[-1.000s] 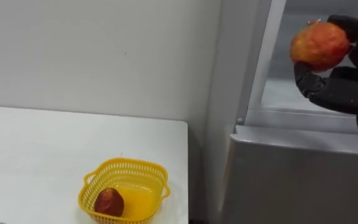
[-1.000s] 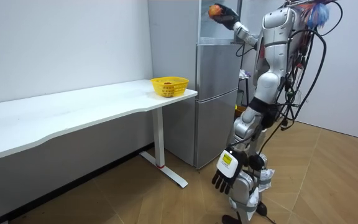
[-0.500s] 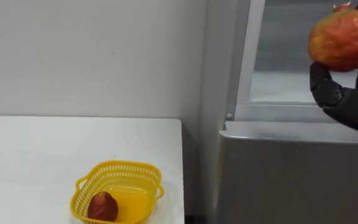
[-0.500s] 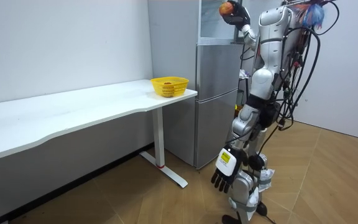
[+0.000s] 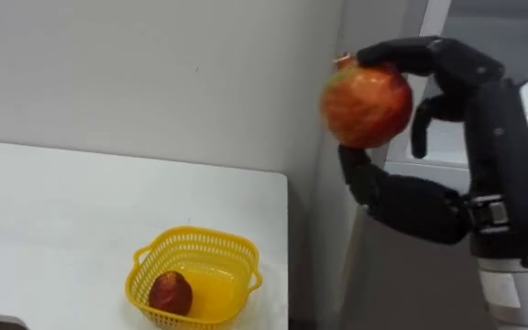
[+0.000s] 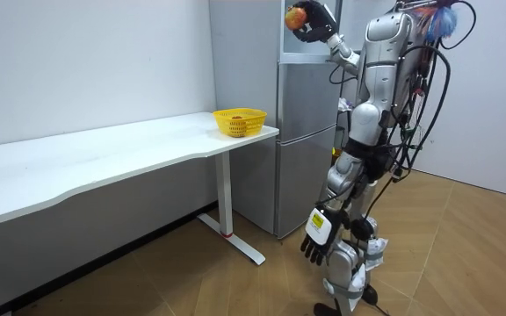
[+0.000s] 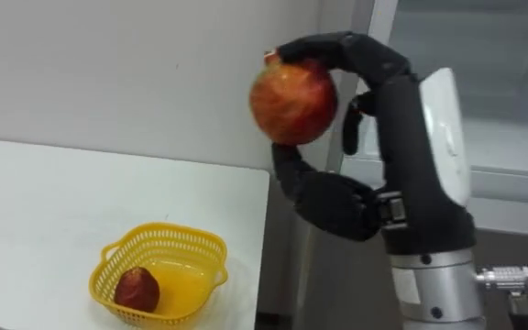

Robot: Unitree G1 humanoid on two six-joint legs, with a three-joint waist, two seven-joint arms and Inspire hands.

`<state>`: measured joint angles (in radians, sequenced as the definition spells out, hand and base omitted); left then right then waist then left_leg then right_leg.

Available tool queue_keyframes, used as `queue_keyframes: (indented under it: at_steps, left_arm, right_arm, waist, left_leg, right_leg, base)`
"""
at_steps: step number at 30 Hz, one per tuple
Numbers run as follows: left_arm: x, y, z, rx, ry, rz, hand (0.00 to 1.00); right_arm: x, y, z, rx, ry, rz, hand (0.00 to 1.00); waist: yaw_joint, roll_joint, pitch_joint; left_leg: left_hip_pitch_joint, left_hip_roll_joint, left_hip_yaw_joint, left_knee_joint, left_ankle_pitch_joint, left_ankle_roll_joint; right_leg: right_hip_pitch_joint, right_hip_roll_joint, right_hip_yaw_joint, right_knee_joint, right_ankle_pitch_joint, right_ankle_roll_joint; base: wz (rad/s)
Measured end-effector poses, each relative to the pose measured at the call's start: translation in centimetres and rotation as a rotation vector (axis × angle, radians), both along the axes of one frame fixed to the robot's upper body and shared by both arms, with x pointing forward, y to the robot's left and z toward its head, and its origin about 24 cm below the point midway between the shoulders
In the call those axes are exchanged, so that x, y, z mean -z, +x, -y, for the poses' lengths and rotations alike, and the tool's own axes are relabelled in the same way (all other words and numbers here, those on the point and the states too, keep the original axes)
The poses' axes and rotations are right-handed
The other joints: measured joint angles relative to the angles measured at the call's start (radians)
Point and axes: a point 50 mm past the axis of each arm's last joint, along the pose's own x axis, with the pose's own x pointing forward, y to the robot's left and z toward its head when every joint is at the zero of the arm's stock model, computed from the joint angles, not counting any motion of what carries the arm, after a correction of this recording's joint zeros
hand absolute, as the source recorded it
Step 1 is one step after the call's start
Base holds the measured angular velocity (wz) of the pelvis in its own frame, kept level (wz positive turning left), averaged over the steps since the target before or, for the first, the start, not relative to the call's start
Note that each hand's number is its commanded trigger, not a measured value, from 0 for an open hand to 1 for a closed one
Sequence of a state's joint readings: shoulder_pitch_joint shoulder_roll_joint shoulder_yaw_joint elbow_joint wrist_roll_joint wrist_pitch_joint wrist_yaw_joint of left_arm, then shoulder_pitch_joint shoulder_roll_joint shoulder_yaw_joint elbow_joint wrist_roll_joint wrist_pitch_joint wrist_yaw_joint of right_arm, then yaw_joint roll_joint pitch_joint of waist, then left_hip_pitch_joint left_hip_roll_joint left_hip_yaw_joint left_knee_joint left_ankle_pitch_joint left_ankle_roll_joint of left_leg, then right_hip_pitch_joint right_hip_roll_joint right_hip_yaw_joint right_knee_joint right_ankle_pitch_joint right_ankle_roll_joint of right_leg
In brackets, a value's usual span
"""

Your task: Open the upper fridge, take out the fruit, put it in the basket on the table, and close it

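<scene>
Left eye view, and the right hand (image 5: 484,128) is up high with the pomegranate (image 5: 367,105) locked in: fingers curled over the top, thumb hooked underneath, a gap left to the palm. The pomegranate sits clear of the fridge (image 6: 310,132), out in front of the wall and past the end of the table (image 5: 62,211).

The relation that matters is that the yellow basket (image 5: 195,233) lies down and to the robot's left of the loaded hand, well apart from it, with one dark red fruit (image 5: 170,293) already inside. I'd judge the drop calls for a long lowering sweep leftward. The pomegranate is round, so its orientation hardly matters.

Room view shows the left hand (image 6: 316,246) hanging by the leg, fingers relaxed and holding nothing (no help from that side).
</scene>
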<state>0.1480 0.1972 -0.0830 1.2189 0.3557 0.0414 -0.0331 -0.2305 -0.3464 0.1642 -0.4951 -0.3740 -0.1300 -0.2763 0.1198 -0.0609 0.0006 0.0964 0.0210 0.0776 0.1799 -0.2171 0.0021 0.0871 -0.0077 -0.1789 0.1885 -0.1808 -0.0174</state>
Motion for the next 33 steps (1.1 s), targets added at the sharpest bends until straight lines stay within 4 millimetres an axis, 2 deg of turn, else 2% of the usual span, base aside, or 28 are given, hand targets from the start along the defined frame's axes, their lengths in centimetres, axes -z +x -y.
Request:
queue_keyframes:
  at_steps: [2, 5, 8, 10, 13, 16, 21, 24, 29, 33]
  left_arm:
    - [0.0, -0.1, 0.0, 0.002, 0.0, -0.003, 0.0]
    - [0.0, 0.1, 0.0, 0.01, -0.003, -0.003, 0.0]
    - [-0.1, 0.3, -0.2, 0.031, -0.008, -0.009, 0.0]
    - [-0.1, 0.5, -0.4, 0.037, -0.009, -0.009, 0.0]
    - [-0.1, 1.2, -0.2, 0.077, -0.021, -0.008, 0.0]
    - [-0.2, 1.7, -0.2, 0.081, -0.021, 0.004, 0.0]
    - [-0.2, 1.7, -0.2, 0.079, -0.026, 0.001, 0.0]
    - [-0.2, 1.8, -0.1, 0.084, -0.045, -0.002, 0.0]
    - [-0.2, 2.0, 0.0, 0.088, -0.056, -0.003, 0.0]
    - [-0.3, 2.4, -0.2, 0.088, -0.045, -0.001, 0.0]
  right_arm:
    - [-0.2, 0.0, -0.9, -0.031, -0.039, 0.013, 1.0]
    - [0.0, -0.1, -1.8, -0.062, -0.091, 0.003, 1.0]
    - [0.5, 0.0, -2.6, -0.09, -0.128, -0.017, 1.0]
    - [0.9, 0.3, -3.3, -0.107, -0.174, -0.033, 1.0]
    - [2.0, 0.9, -4.1, -0.123, -0.224, -0.08, 1.0]
    - [3.6, 1.4, -4.9, -0.14, -0.28, -0.144, 1.0]
    - [5.7, 2.7, -4.6, -0.083, -0.363, -0.223, 1.0]
    - [6.1, 3.7, -4.4, -0.054, -0.379, -0.256, 1.0]
    - [6.4, 5.0, -4.2, -0.026, -0.392, -0.283, 1.0]
    - [8.4, 6.4, -3.8, 0.029, -0.414, -0.388, 1.0]
  waist:
    - [0.001, 0.001, 0.0007]
    - [0.023, -0.006, -0.0022]
    - [0.029, -0.024, 0.0001]
    - [0.036, -0.039, 0.0091]
    - [0.058, -0.049, 0.0136]
    - [0.08, -0.052, 0.0123]
    - [0.085, -0.051, 0.0124]
    - [0.086, -0.039, 0.0191]
    - [0.086, -0.03, 0.0125]
    - [0.085, -0.039, 0.0068]
  left_leg:
    - [0.0, 0.001, -0.001, -0.002, 0.0, 0.0]
    - [0.001, 0.0, -0.011, -0.01, 0.001, -0.001]
    - [0.002, -0.001, -0.03, -0.008, 0.001, -0.001]
    - [-0.001, -0.002, -0.037, -0.005, 0.001, -0.002]
    - [-0.008, -0.003, -0.04, 0.001, 0.001, -0.002]
    - [-0.018, -0.004, -0.04, 0.003, 0.001, -0.002]
    - [-0.029, -0.006, -0.055, 0.017, 0.001, -0.002]
    - [-0.038, -0.006, -0.058, 0.022, 0.001, -0.002]
    - [-0.047, -0.006, -0.064, 0.019, 0.002, -0.003]
    - [-0.048, -0.009, -0.083, 0.025, 0.003, -0.003]
  right_leg:
    - [0.0, 0.0, -0.002, -0.001, 0.0, -0.001]
    - [0.003, 0.0, -0.006, 0.0, 0.001, -0.001]
    - [0.012, -0.001, -0.02, -0.001, 0.0, -0.001]
    - [0.013, -0.001, -0.02, -0.001, 0.0, -0.001]
    - [0.01, -0.003, -0.026, -0.001, 0.0, -0.001]
    - [0.003, -0.004, -0.028, -0.002, 0.0, -0.001]
    - [0.001, -0.007, -0.055, -0.002, 0.001, -0.001]
    - [-0.003, -0.009, -0.074, -0.003, 0.001, -0.001]
    - [-0.011, -0.008, -0.074, -0.003, 0.001, -0.001]
    - [-0.005, -0.009, -0.076, -0.005, 0.001, -0.001]
  base:
    - [0.0]
    - [0.05]
    - [0.16]
    - [0.06]
    - [0.04]
    - [0.01]
    - [0.11]
    - [0.0]
    - [0.0]
    - [0.11]
